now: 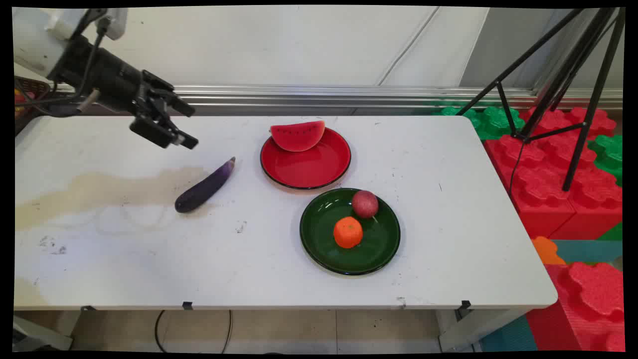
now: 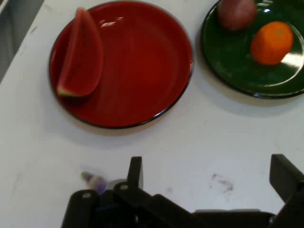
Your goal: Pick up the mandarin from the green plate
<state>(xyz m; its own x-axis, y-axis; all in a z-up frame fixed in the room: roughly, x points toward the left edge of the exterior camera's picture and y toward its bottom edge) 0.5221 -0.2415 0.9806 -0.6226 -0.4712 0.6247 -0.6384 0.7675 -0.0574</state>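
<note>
- Two black fingers of the pincer [image 1: 182,124] stand spread wide apart, gripping nothing, held in the air above the white desk [image 1: 124,259].
- Nearest thing is the purple eggplant [image 1: 205,186]: it lies flat on the desk just below and beyond the fingertips, clear of them, its stem tip [image 2: 93,179] peeking out beside the pincer's linkage in the hand view.
- Straight ahead of the pincer, farther along the desk, sits the red plate [image 1: 319,169] with a watermelon slice [image 1: 297,135] resting on its far rim.
- Beyond that and off to one side, well apart from the pincer, the green plate [image 1: 324,249] carries an orange [image 1: 348,232] and a reddish apple [image 1: 365,204], the two near each other.
</note>
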